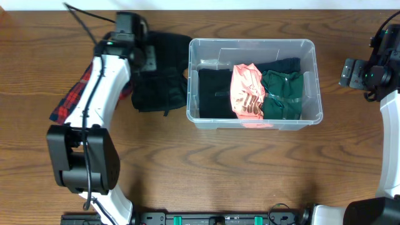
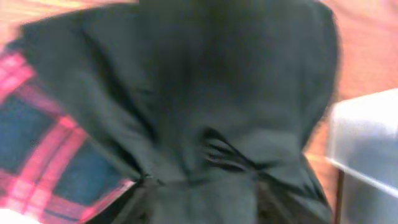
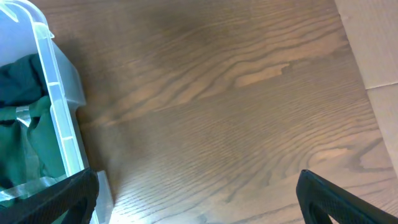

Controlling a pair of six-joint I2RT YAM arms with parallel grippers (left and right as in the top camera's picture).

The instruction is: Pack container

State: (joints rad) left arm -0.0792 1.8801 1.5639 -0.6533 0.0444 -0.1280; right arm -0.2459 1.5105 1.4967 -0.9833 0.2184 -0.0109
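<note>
Container (image 3: 59,106) just beside R gripper (image 3: 198,180), jaws wide, empty: likely stiff, light, slick, so take by rim; L gripper (image 1: 134,45) over soft black garment (image 2: 186,93), jaws half open.

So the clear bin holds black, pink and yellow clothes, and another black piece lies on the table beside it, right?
Not quite: the overhead view shows a green garment in the bin, not a yellow one. The black garment and pink garment inside, and the loose black garment on the table, are right.
</note>
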